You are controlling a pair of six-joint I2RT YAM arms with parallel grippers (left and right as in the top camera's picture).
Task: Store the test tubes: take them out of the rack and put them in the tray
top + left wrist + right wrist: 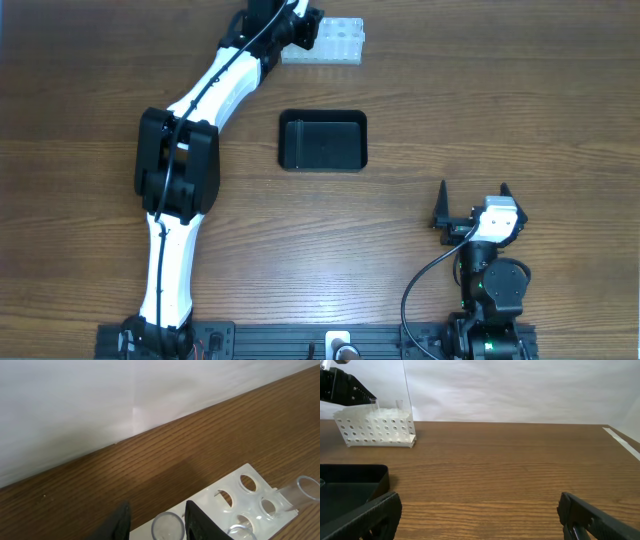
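The white test tube rack (328,43) stands at the table's far edge, with my left gripper (300,28) right over it. In the left wrist view the rack (235,495) has several empty holes, and the rim of a clear test tube (167,526) sits between my fingers (199,519). They stand narrowly open around the tube, with a gap on one side. A second tube (302,491) leans at the rack's corner. The black tray (322,140) lies mid-table with one clear tube (300,135) in it. My right gripper (470,205) rests open and empty near its base.
A white wall (125,400) rises just behind the rack. From the right wrist, the rack (375,430) and the tray's corner (355,477) lie ahead, with bare wooden table (520,470) between them and to the side.
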